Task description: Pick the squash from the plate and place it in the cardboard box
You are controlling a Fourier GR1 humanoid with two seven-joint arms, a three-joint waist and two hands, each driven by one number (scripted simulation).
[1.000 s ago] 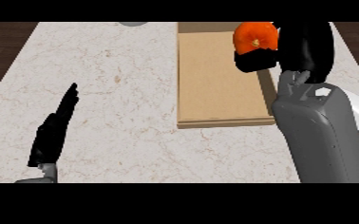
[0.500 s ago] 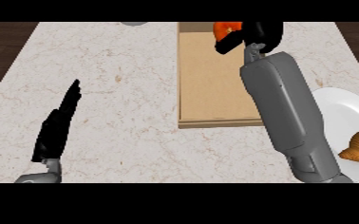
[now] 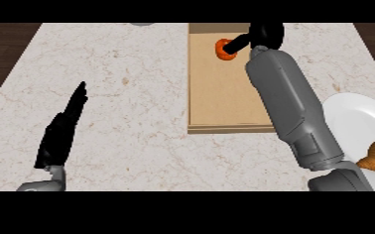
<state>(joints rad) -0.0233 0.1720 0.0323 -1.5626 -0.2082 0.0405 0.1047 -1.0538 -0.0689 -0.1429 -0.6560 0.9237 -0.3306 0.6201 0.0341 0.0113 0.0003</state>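
The orange squash (image 3: 223,49) lies inside the cardboard box (image 3: 223,94), near its far end. My right hand (image 3: 264,33) hovers over the box's far right corner, just right of the squash. Its thumb stretches out straight toward the squash and reaches its right side; nothing is curled round the squash. The grey right forearm runs along the box's right edge and hides it. The white plate (image 3: 350,124) sits at the right edge of the view. My left hand (image 3: 62,129) rests open at the lower left, fingers straight.
A brown-orange item (image 3: 368,159) shows on the plate's near edge, cut off by the frame. A small grey object (image 3: 143,24) sits at the counter's far edge. Bare marble counter (image 3: 132,79) spreads left of the box.
The right hand carried the squash left from the box's far right corner to over its far end. The squash now sits lower and smaller, apart from the hand's curl. The left hand stayed still.
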